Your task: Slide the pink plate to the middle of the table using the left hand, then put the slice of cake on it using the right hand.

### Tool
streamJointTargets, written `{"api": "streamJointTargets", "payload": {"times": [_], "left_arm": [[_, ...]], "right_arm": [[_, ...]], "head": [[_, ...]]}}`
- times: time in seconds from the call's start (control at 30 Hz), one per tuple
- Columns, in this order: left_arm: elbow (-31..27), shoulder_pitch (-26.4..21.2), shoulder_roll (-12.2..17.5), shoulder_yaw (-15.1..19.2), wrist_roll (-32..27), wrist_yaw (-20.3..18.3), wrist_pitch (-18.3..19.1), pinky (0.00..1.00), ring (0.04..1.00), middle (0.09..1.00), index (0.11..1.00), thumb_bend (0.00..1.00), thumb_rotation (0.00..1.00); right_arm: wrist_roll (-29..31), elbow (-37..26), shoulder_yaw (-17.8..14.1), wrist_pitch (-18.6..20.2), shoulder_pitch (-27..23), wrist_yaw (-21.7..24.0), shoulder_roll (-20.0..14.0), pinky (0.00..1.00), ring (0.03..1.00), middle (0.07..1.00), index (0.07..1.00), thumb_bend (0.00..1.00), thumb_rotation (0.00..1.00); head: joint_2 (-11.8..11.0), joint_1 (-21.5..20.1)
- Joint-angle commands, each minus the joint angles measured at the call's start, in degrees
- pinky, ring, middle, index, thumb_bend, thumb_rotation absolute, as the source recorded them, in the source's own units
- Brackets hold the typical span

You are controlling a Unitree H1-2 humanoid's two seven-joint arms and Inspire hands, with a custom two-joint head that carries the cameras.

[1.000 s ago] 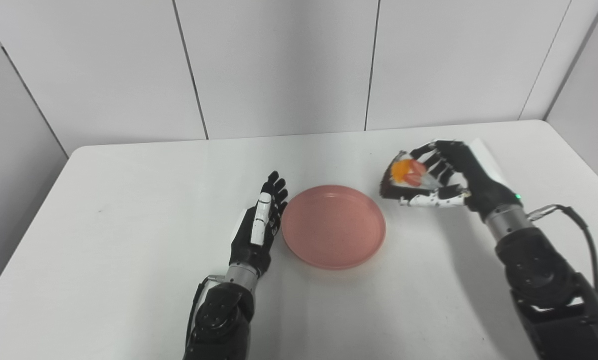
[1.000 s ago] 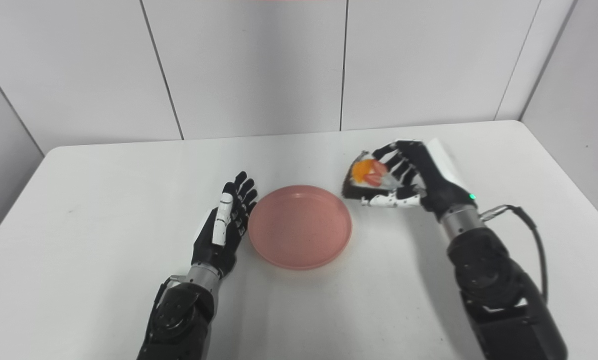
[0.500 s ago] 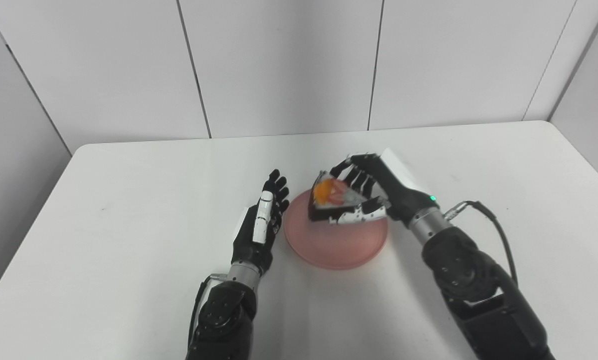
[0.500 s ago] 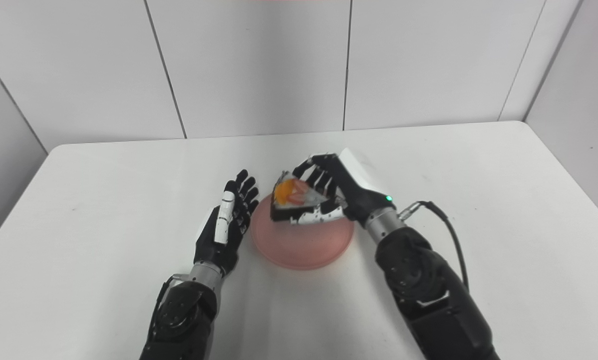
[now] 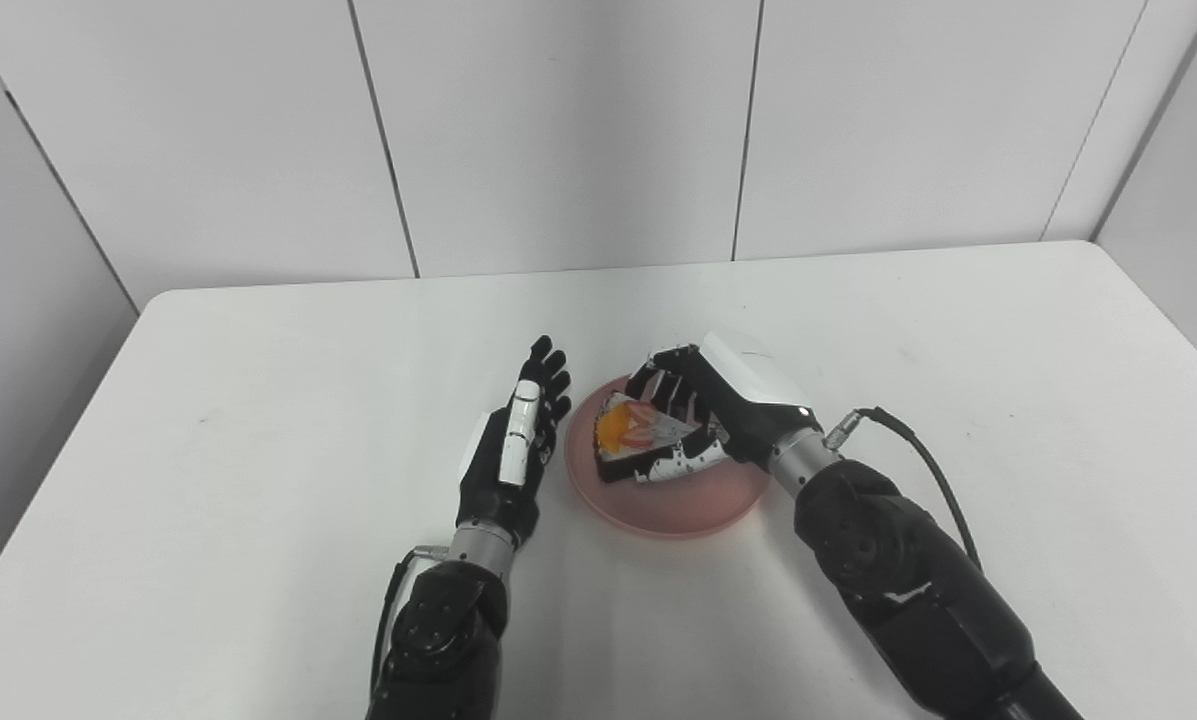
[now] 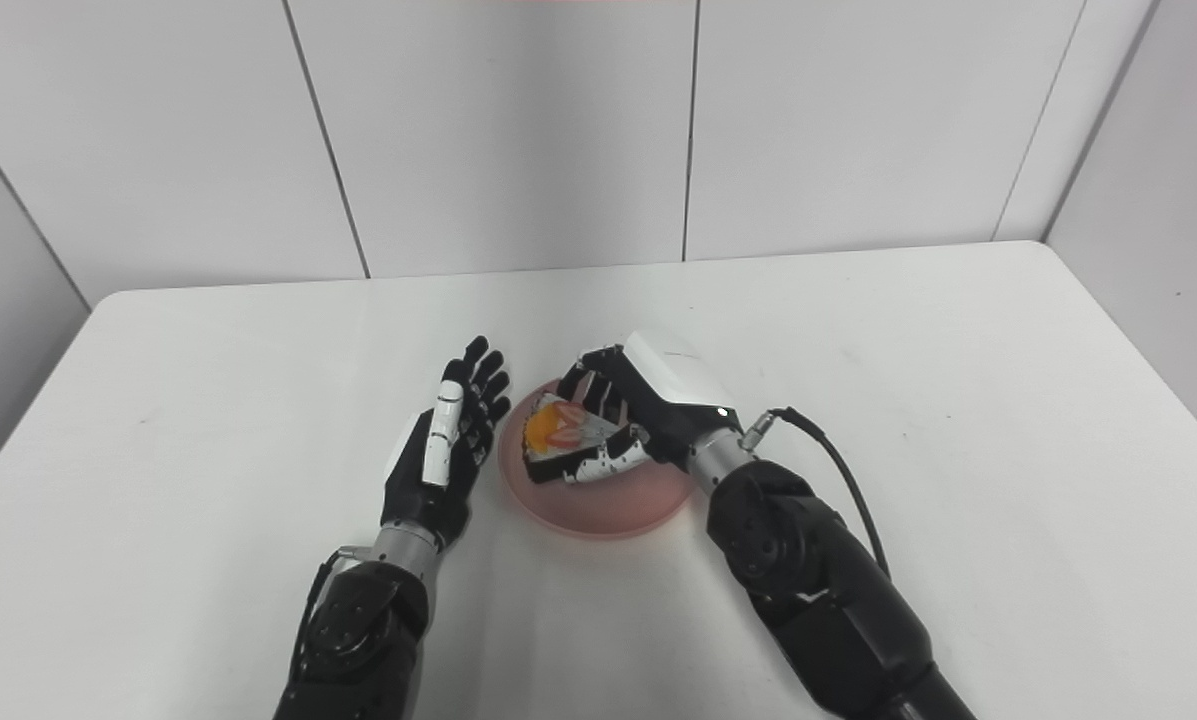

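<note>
Right now the slice of cake [image 5: 636, 445] sits low over the pink plate [image 5: 693, 505], near the middle of the white table [image 5: 258, 400], with the right hand [image 5: 715, 415] wrapped around it, fingers on the far side and thumb on the near side. Whether the slice touches the plate, I cannot tell. Just beside the plate's left rim, the left hand [image 5: 511, 455] is empty, fingers straight and slightly spread.

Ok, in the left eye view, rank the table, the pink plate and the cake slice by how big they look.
Largest to smallest:
table
pink plate, partly covered
cake slice, held in the right hand, partly hidden by its fingers
</note>
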Motion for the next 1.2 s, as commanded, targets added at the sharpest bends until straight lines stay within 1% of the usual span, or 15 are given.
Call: {"api": "streamJointTargets", "payload": {"times": [0.0,0.13,0.4,0.5,0.57,0.6,0.67,0.7,0.77,0.8,0.9,0.97,1.0,1.07,1.17], "left_arm": [[-1.2,-1.8,0.0,0.1,-0.1,-0.1,-2.3,1.0,1.0,0.998,1.0,0.57,1.0],[-2.3,-1.8,0.0,0.3,0.1,0.5,-0.6,1.0,1.0,0.994,1.0,0.58,1.0],[-1.3,-2.4,0.4,0.5,0.0,0.2,-1.6,1.0,1.0,0.993,1.0,0.56,1.0],[-1.3,-2.4,0.6,0.5,-0.1,-0.1,-1.7,1.0,1.0,0.995,1.0,0.57,1.0],[-1.6,-2.3,0.7,0.4,0.0,-0.1,-1.5,1.0,1.0,0.994,1.0,0.55,1.0],[-1.6,-2.3,0.7,0.3,0.0,0.0,-1.4,1.0,1.0,0.995,1.0,0.56,1.0],[-1.6,-2.3,0.7,0.4,0.0,0.0,-1.5,1.0,1.0,0.996,1.0,0.56,1.0],[-1.5,-2.3,0.6,0.4,-0.1,0.0,-1.6,1.0,1.0,0.997,1.0,0.56,1.0],[-1.4,-2.5,0.6,0.5,0.0,0.2,-1.6,1.0,1.0,0.995,1.0,0.58,1.0],[-1.5,-2.5,0.7,0.4,-0.1,0.0,-1.1,1.0,1.0,0.995,1.0,0.58,1.0],[-1.8,-2.5,0.8,0.4,-0.3,-0.3,-0.4,1.0,1.0,1.0,1.0,0.59,1.0],[-1.3,-2.8,0.7,0.6,-0.5,-0.2,-0.5,1.0,1.0,1.0,1.0,0.59,1.0],[-1.2,-3.0,0.7,0.6,-0.5,-0.2,-0.5,1.0,1.0,1.0,1.0,0.59,1.0],[0.1,-3.5,0.5,0.8,-0.3,0.1,-1.4,1.0,1.0,0.994,0.997,0.57,1.0],[1.3,-3.8,0.6,0.8,-0.6,-0.5,-2.2,1.0,1.0,0.998,1.0,0.56,1.0]], "right_arm": [[-0.3,-1.0,-1.0,-2.9,-1.7,-1.7,-0.1,0.34,0.421,0.439,0.534,0.52,0.0],[0.3,-1.7,-2.0,-2.3,-1.4,-2.1,0.3,0.34,0.418,0.437,0.536,0.52,0.0],[0.3,-1.3,-3.1,-1.5,-2.1,-1.5,0.3,0.36,0.439,0.445,0.535,0.52,0.0],[1.2,-2.5,-3.1,-1.1,-2.1,1.3,-0.5,0.41,0.477,0.456,0.536,0.52,0.0],[2.1,-3.6,-2.9,-1.2,-1.9,3.4,-1.3,0.44,0.501,0.483,0.503,0.52,0.01],[2.4,-4.1,-2.9,-1.2,-1.8,4.3,-1.6,0.45,0.512,0.533,0.5,0.52,0.08],[2.4,-5.1,-2.7,-0.6,-1.7,6.1,-2.3,0.47,0.542,0.597,0.679,0.62,0.28],[2.2,-5.8,-2.5,-0.6,-1.6,6.8,-2.9,0.49,0.58,0.646,0.717,0.65,0.37],[2.3,-7.5,-2.6,-0.1,-1.1,8.4,-3.7,0.58,0.718,0.773,0.793,0.71,0.54],[2.4,-8.4,-2.8,0.4,-0.8,9.1,-3.9,0.59,0.73,0.783,0.799,0.71,0.55],[2.7,-10.9,-3.3,1.8,0.2,10.8,-4.6,0.69,0.851,0.876,0.857,0.75,0.66],[2.2,-12.0,-3.5,2.7,0.6,12.0,-5.3,0.73,0.887,0.908,0.887,0.75,0.69],[2.0,-12.4,-3.5,3.3,0.8,12.8,-5.7,0.74,0.893,0.912,0.892,0.75,0.69],[1.4,-12.3,-3.6,3.8,0.9,13.5,-6.3,0.76,0.899,0.91,0.894,0.74,0.61],[1.2,-11.7,-3.8,3.1,1.3,13.4,-6.9,0.78,0.907,0.916,0.905,0.74,0.6]], "head": [[0.1,0.0],[0.9,-0.6],[0.8,-0.6],[0.4,-0.9],[0.4,-0.9],[0.4,-0.9],[0.4,-0.9],[0.6,-1.2],[0.6,-1.4],[0.6,-1.4],[0.6,-1.4],[0.9,-1.3],[0.9,-1.3],[0.3,-1.4],[-0.1,-1.6]]}}
